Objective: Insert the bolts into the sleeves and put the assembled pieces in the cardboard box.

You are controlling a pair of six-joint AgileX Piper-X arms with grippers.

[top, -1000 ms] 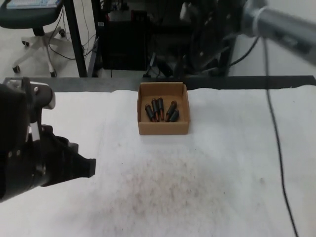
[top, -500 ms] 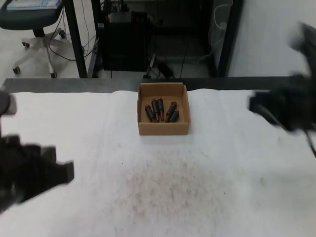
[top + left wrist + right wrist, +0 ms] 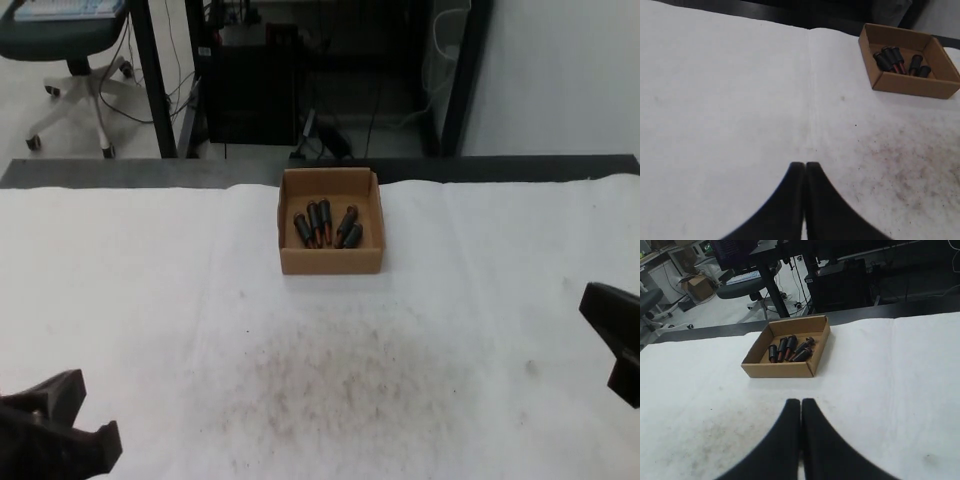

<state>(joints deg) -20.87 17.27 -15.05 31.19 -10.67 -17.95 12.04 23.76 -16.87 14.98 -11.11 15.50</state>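
Observation:
The cardboard box (image 3: pixel 331 262) stands at the middle back of the white cloth and holds several dark assembled bolt-and-sleeve pieces (image 3: pixel 326 225). The box (image 3: pixel 910 86) and pieces (image 3: pixel 898 59) appear far off in the left wrist view, and the box (image 3: pixel 785 370) with its pieces (image 3: pixel 789 350) in the right wrist view. My left gripper (image 3: pixel 805 172) is shut with nothing in it, low over the near left of the cloth. My right gripper (image 3: pixel 801 410) is shut and empty, near the right side. Dark arm parts sit at the near left corner (image 3: pixel 50 435) and right edge (image 3: pixel 615 335).
A white cloth (image 3: pixel 200 300) covers the bench, with a brownish stained patch (image 3: pixel 330 380) in front of the box. Behind the bench are an office chair (image 3: pixel 70 50), dark desk frames and cables.
Both arms have pulled back toward the near edge: the left arm dropped to the lower left corner, and the right arm came down from the upper right to the right edge. Box unchanged.

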